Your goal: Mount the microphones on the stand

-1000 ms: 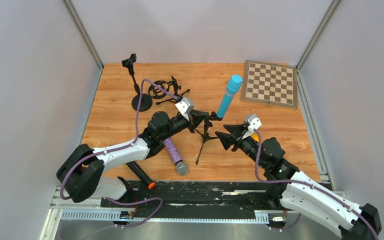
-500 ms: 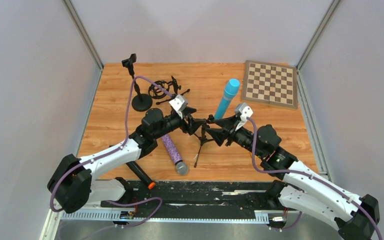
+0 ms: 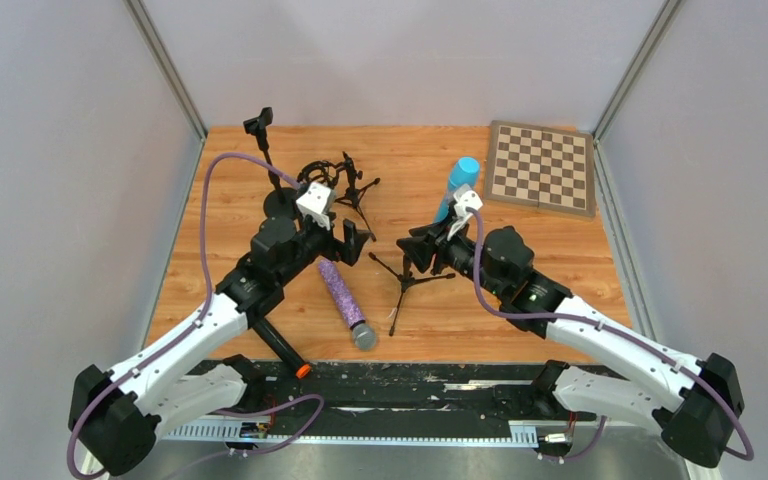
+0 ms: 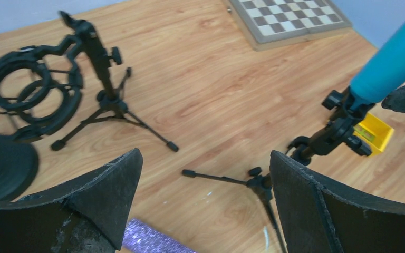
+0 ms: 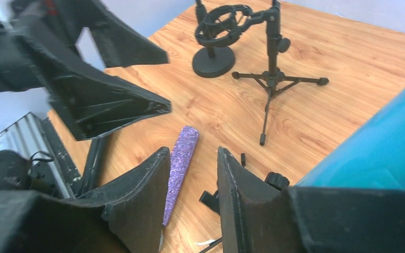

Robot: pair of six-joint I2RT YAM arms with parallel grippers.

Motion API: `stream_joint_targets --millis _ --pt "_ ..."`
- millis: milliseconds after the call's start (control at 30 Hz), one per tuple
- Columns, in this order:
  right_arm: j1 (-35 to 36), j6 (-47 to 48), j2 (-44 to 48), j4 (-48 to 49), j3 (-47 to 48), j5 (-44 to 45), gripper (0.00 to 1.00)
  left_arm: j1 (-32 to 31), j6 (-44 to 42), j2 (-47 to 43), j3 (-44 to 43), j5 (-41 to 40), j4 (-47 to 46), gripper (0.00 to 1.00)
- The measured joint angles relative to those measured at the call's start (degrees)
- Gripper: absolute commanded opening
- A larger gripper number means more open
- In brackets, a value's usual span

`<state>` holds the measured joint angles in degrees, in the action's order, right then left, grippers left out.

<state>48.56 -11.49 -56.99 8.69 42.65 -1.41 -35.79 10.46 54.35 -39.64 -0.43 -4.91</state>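
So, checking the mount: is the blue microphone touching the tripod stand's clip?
Touching. Left wrist view shows the blue microphone with its lower end seated in the clip atop the tripod stand.

One high camera, two on the wrists

The top view looks down from above and behind the arm bases and takes in the whole counter (image 3: 230, 230). The left wrist view sits low and close, looking past the left end effector (image 4: 204, 158) toward the blue mic (image 4: 395, 58). The right wrist view looks the opposite way, past the right end effector (image 5: 192, 153). All three views share the purple mic (image 5: 182, 158).
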Motion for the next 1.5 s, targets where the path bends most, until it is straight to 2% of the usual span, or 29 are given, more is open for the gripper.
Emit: stream_joint_targets --millis 200,367,733,1167,1500 --pt "2.05 -0.76 -5.33 -1.18 2.47 8.24 0.27 1.03 -0.76 -3.89 -0.02 -3.80 4.00 1.00" --pt "3.56 -0.57 -8.87 -1.16 2.97 13.20 0.23 1.07 -0.76 -4.68 0.90 -4.76 4.33 1.00" --pt "9.57 3.41 -13.16 3.02 3.58 25.53 0.00 1.07 -0.92 -4.24 2.67 -5.60 5.84 1.00" --pt "11.72 8.07 -18.32 8.41 4.57 31.39 0.00 1.07 -0.42 0.07 2.99 -5.62 5.64 0.99" --pt "14.10 9.77 -20.83 11.30 4.55 38.05 0.00 1.07 2.51 5.62 5.22 -0.98 2.25 0.95"
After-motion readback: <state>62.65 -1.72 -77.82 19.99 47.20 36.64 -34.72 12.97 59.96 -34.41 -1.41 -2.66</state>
